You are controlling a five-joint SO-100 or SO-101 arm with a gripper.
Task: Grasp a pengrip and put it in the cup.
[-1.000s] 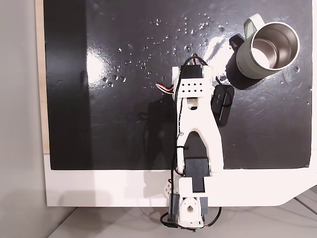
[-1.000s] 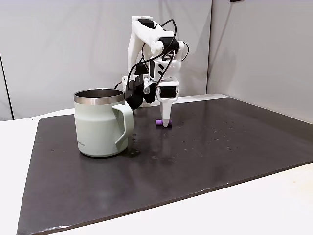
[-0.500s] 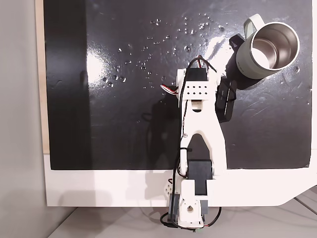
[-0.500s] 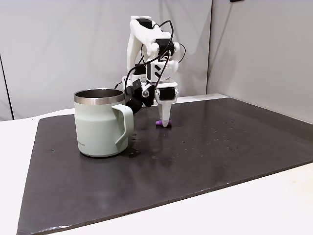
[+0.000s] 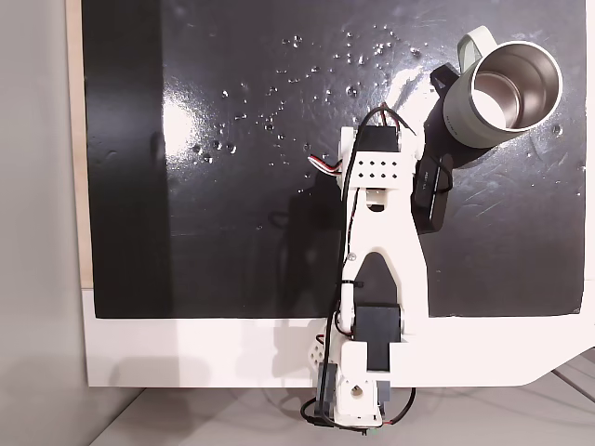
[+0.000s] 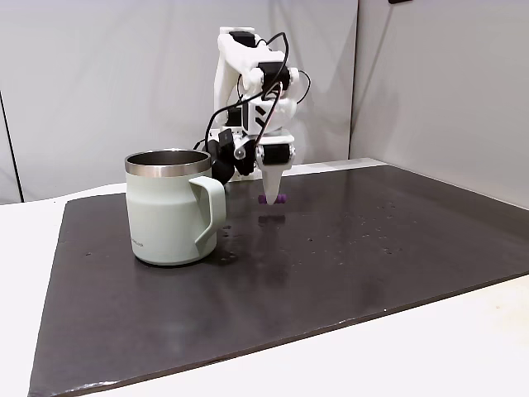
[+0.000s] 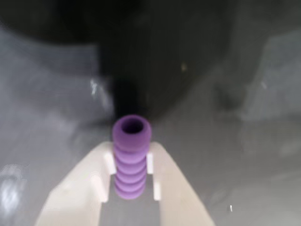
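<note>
The purple ribbed pengrip [image 7: 131, 157] sits clamped between my two pale fingers [image 7: 94, 176] in the wrist view, its hollow end pointing forward. From the side fixed view, the gripper [image 6: 270, 197] holds the pengrip [image 6: 273, 198] a short way above the dark mat, to the right of the cup. The cup [image 6: 172, 207] is a pale grey-green mug with a steel inside, standing upright with its handle on the right in that view. From above, the cup [image 5: 502, 85] stands at the mat's far right corner, and the arm [image 5: 379, 214] covers the gripper.
A black glossy mat [image 5: 232, 186] covers most of the white table [image 5: 186, 353]. Small droplets or specks dot the mat [image 5: 307, 65] at the far side. Grey walls stand behind the arm in the side fixed view.
The gripper has closed on the pengrip and lifted it off the mat. The arm has shifted slightly toward the cup.
</note>
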